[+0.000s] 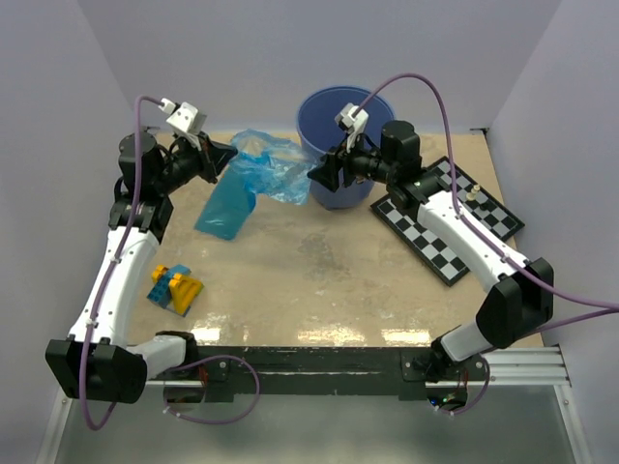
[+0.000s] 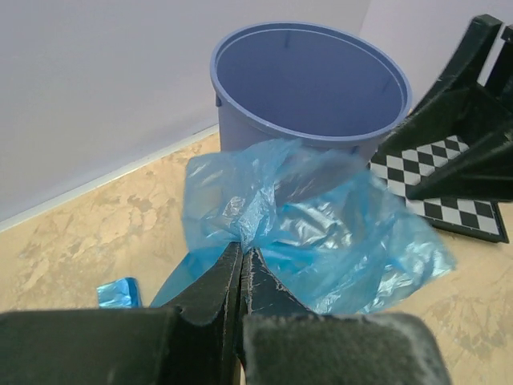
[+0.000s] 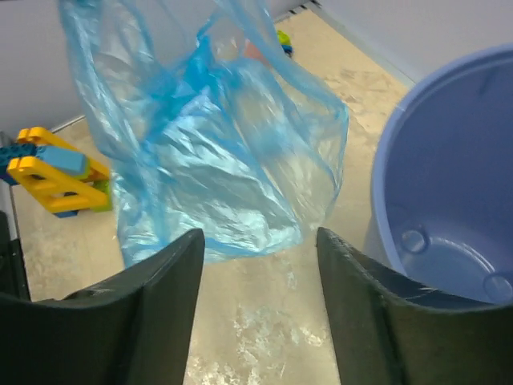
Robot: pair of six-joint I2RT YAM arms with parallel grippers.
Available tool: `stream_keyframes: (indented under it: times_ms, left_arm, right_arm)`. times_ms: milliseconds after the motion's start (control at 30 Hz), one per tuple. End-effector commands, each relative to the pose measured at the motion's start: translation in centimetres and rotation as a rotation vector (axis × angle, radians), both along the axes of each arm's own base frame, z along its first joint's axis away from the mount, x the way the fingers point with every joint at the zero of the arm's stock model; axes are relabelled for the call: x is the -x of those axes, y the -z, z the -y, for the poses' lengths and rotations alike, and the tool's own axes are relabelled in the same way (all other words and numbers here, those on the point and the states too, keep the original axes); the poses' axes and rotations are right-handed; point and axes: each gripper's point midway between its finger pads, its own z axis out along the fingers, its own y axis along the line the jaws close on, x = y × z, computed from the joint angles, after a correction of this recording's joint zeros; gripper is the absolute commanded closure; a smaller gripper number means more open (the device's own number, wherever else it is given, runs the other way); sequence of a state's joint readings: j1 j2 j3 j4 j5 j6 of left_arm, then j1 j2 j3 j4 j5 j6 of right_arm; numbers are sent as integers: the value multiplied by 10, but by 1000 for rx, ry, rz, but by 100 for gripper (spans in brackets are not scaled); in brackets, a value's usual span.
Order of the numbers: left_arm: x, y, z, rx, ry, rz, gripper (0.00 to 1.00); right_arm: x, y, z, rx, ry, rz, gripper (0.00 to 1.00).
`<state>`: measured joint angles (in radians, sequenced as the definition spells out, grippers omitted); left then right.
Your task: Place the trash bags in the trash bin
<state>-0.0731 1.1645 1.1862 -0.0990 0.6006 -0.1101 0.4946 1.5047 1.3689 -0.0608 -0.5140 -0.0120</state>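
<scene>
My left gripper point(image 1: 228, 155) is shut on a crinkly bright-blue trash bag point(image 1: 269, 164) and holds it above the table, just left of the trash bin point(image 1: 340, 145). In the left wrist view the shut fingertips point(image 2: 242, 250) pinch the bag point(image 2: 321, 233), with the open bin point(image 2: 309, 80) right behind it. A flatter part of the bag point(image 1: 227, 208) hangs down below. My right gripper point(image 1: 315, 174) is open and empty beside the bin's front, facing the held bag point(image 3: 208, 152). The bin's empty inside point(image 3: 449, 208) shows at the right of the right wrist view.
A black-and-white chessboard point(image 1: 455, 222) with small pieces lies at the right, under the right arm. Yellow and blue toy blocks point(image 1: 174, 288) sit at the near left and also show in the right wrist view point(image 3: 52, 172). Walls close the table behind and at both sides.
</scene>
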Motion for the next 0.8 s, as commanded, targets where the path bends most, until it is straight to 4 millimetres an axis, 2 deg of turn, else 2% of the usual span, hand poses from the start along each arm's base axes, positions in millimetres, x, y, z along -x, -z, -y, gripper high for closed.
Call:
stream_keyframes:
  times_ms: [0,100,167,233,300,500,700,767]
  left_arm:
    - [14,-11,10,10,87,57,100]
    - [25,-16,17,45,136,59,100]
    - [29,-29,20,46,164,109,100]
    - [33,-34,21,33,176,127,100]
    - [37,-40,23,23,201,145,100]
    - [53,-46,28,-14,266,152,100]
    - [57,-59,25,-45,252,198,100]
    - [54,-61,22,-53,231,208,100]
  right_arm:
    - [25,-26,-21,-143,-168,-25,35]
    - [16,-15,-34,-172,-201,-100,31]
    - [4,-8,-39,-178,-182,-138,26]
    - [-3,-6,-45,-181,-184,-151,16]
    - [-7,-8,-50,-200,-195,-158,2]
    - [-19,-13,-60,-275,-191,-194,2]
    - [-6,-7,-71,-304,-305,-239,2]
    - [1,-8,-74,-313,-369,-244,7]
